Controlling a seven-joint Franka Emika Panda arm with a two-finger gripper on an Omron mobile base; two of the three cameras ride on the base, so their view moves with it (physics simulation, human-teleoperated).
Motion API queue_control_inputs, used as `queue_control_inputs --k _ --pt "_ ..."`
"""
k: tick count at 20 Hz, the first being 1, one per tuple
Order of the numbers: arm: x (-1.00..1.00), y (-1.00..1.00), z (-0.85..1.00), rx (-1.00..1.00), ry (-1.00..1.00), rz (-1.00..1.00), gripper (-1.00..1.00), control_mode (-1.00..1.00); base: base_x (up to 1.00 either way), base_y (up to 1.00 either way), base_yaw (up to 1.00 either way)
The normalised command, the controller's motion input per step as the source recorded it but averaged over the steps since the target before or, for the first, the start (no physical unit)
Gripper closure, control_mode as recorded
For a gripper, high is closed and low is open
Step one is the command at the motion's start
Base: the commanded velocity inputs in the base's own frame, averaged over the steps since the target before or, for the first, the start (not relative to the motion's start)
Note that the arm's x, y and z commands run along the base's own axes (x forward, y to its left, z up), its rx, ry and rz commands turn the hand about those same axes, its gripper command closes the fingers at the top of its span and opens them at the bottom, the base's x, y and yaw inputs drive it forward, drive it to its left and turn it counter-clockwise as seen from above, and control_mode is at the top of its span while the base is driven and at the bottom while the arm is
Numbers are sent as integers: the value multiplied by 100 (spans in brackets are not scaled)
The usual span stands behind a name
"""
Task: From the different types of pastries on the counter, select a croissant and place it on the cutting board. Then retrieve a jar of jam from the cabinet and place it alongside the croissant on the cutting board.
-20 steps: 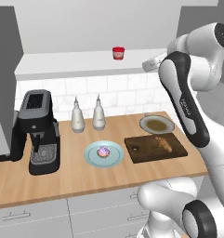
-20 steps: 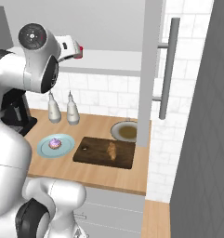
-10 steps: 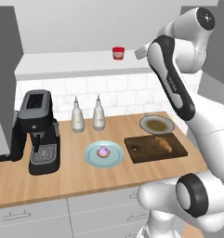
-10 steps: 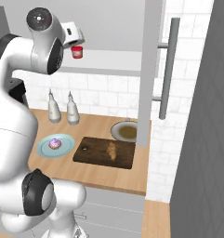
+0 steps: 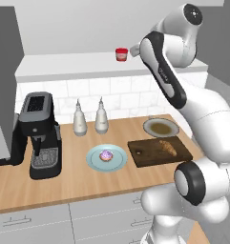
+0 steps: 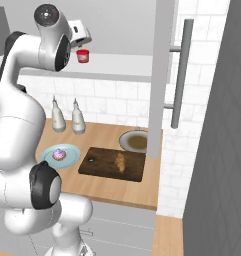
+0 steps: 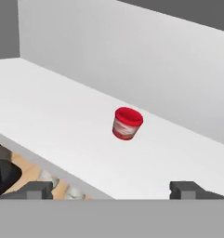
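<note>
The end effector [image 7: 111, 189] is held open and empty at shelf height, just right of the jar of jam [image 5: 121, 54], without touching it. The jar stands upright on the pale shelf [image 5: 64, 66] of the cabinet. Below, on the tabletop [image 5: 88, 181], the croissant [image 5: 167, 147] lies on the cutting board [image 5: 145, 155], with the frosted pastry [image 5: 106, 155] on a blue plate [image 5: 95, 161] to its left.
</note>
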Motion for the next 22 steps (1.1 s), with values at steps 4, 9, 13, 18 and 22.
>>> queue_control_inputs --k 4,9,13,18,22 --pt "25 4 0 0 1 0 -100 -100 0 0 0" --pt "90 -14 0 0 0 2 -100 -100 0 0 0" --pt "59 -5 0 0 1 1 -100 -100 0 0 0" --pt "0 0 0 0 0 0 -100 -100 0 0 0" --pt "0 1 0 0 0 0 -100 -100 0 0 0"
